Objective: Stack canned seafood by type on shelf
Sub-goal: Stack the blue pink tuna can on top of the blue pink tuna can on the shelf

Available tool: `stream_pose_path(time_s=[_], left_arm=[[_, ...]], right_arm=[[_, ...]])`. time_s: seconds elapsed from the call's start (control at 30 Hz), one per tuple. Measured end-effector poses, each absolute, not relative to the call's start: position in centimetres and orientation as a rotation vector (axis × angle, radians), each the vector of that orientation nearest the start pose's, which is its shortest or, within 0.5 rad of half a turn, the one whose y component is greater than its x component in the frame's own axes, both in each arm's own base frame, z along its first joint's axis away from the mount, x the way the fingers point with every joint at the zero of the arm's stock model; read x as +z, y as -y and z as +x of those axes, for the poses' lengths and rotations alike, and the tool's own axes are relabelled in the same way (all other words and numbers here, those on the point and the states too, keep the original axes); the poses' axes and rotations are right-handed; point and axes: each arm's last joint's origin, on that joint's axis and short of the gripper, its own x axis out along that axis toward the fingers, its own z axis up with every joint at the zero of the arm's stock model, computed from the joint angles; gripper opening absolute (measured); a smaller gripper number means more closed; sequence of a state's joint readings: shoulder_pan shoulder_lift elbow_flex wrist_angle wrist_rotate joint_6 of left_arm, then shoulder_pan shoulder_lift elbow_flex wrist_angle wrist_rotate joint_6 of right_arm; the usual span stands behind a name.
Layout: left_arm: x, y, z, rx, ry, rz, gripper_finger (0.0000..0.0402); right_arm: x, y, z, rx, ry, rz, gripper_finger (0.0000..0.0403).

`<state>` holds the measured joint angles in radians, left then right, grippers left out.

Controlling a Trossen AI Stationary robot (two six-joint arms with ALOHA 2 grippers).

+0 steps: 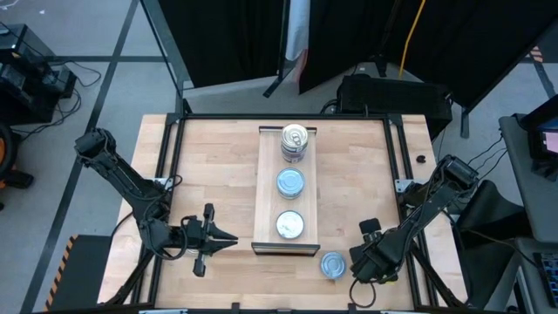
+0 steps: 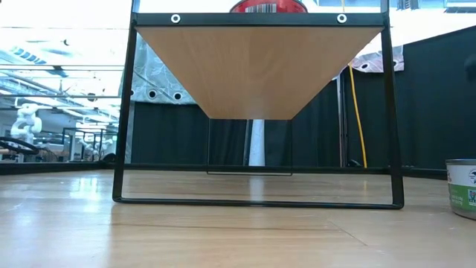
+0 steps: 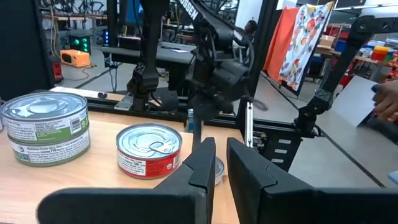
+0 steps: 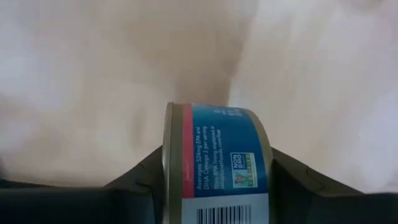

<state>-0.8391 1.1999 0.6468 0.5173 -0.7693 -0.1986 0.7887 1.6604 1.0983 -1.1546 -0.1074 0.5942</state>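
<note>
The shelf [image 1: 263, 187] runs near-to-far down the table's middle, raised on a black frame [image 2: 260, 67]. Three can positions stand on it: a pull-tab-topped stack [image 1: 295, 139] at the far end, a stack [image 1: 290, 182] in the middle, and a red-labelled can [image 1: 290, 224] near. Another can [image 1: 332, 264] [image 2: 462, 187] stands on the table by the shelf's near right corner. My right gripper [image 1: 352, 262] is right beside it. Its wrist view shows a blue-labelled can [image 4: 217, 155]; this is not that same can. My left gripper [image 1: 232, 239] [image 3: 221, 162] is shut and empty, left of the shelf. My right gripper has the blue-labelled can between its two fingers. One finger [image 4: 140, 177] lies against the rimmed flat end [image 4: 169, 149], and the other finger is against the opposite end. The label wall faces the wrist camera. The can is lifted off the table.
Black frame rails [image 1: 166, 174] border the tabletop on both sides. Bare wood [image 1: 209, 174] lies left of the shelf and more lies to its right [image 1: 357, 174]. A person's hand [image 3: 388, 102] shows in the room beyond the table's right side.
</note>
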Motion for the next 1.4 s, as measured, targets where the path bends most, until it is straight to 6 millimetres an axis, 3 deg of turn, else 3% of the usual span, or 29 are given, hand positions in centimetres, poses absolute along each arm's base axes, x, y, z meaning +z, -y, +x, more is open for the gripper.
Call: stream_pose_path(time_s=[0.2,0.43,0.8,1.07,1.4], left_arm=[[27.8,17.5,18.5,-0.043,-0.004,-0.128,0.0042],[29.2,17.5,18.6,-0.043,0.070,-0.063,0.0042],[30.7,16.7,17.8,-0.035,0.133,-0.025,0.0042],[31.0,16.5,17.6,-0.033,0.141,0.000,0.0042],[31.1,16.5,17.6,-0.032,0.146,0.014,0.0042]], right_arm=[[23.5,-21.1,20.7,0.156,-1.620,-0.007,0.0198],[30.0,-22.7,22.7,0.181,-1.362,0.111,0.0178],[37.3,-20.6,25.5,0.106,-1.025,0.135,0.0182],[44.5,-15.8,28.0,0.052,-0.708,0.129,0.0185],[52.3,-4.1,28.5,-0.194,-0.397,0.120,0.0185]])
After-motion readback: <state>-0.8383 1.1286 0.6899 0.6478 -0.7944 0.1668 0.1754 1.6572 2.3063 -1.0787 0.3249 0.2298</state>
